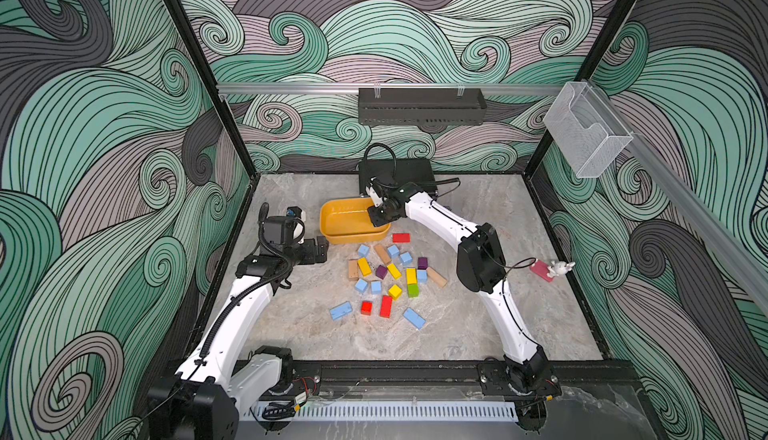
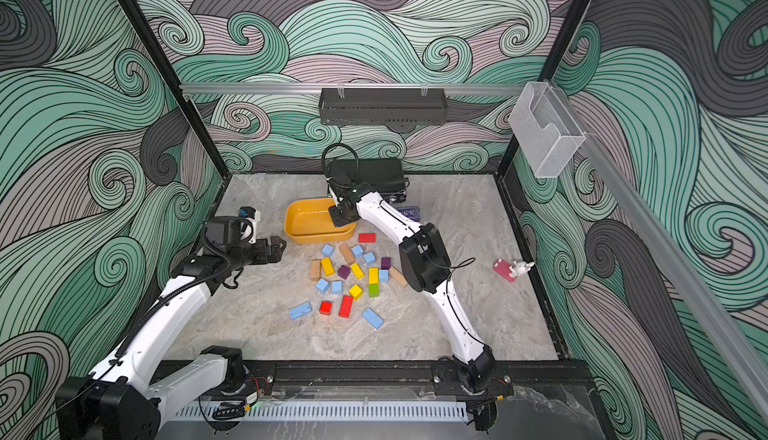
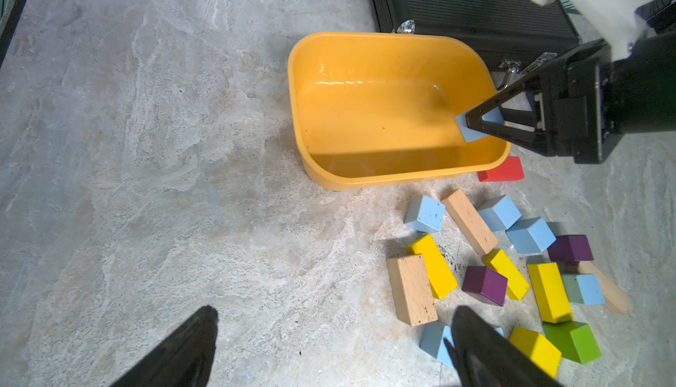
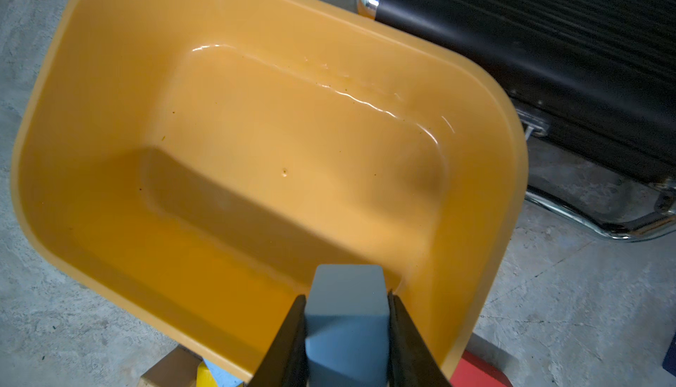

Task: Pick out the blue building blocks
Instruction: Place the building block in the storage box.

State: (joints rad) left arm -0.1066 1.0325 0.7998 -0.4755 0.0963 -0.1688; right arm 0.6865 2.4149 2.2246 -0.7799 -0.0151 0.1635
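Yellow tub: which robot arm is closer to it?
Right. The right fingers, gripping a blue block, hang over one end of the tub; the left fingers, open, sit off to its side over the table.

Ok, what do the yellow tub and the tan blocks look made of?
Yellow tub: moulded plastic, glossy, by the highlights along its rounded inner corners. Tan blocks: likely unpainted wood, matte, with faint grain and dark specks.

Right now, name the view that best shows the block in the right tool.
Right wrist view: the blue block fills the foreground, clamped in the right tool. Left wrist shows it small, partly covered; both top views hide it behind the tool.
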